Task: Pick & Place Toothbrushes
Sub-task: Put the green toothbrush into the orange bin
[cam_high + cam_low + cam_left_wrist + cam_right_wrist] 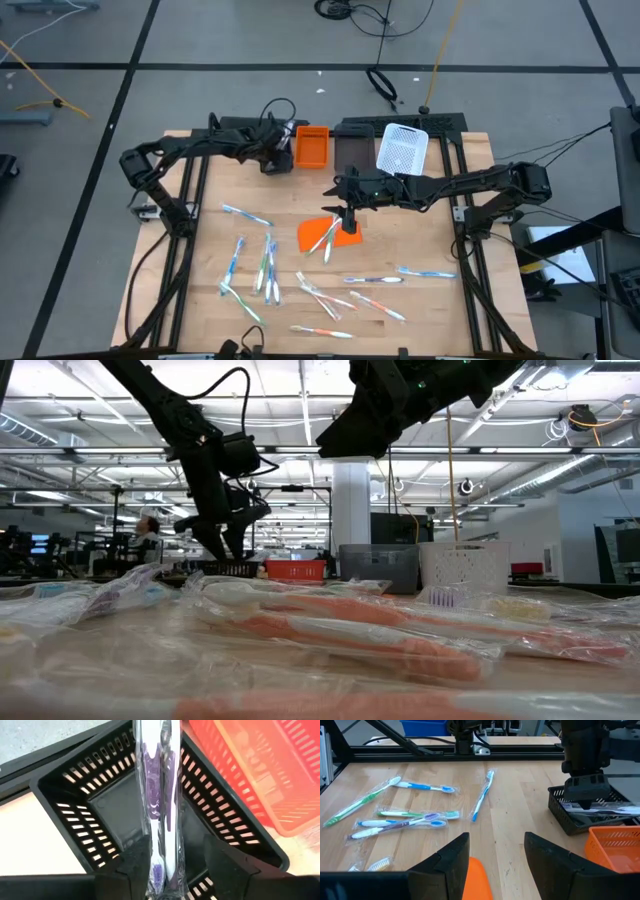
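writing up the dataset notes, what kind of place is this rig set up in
Probably a large open lab or workshop: exposed ceiling ducts and strip lights, rows of workstations with monitors, and loose cables trailing on the grey tiled floor around the wooden table.

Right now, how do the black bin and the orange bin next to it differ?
The black bin has a wrapped purple toothbrush over it, between the left gripper's jaws; the orange bin has no gripper over it. Black is dark, orange bright. Both have slotted walls.

Grey taped floor [250, 40], white column [351, 500], ceiling striplights [560, 465]
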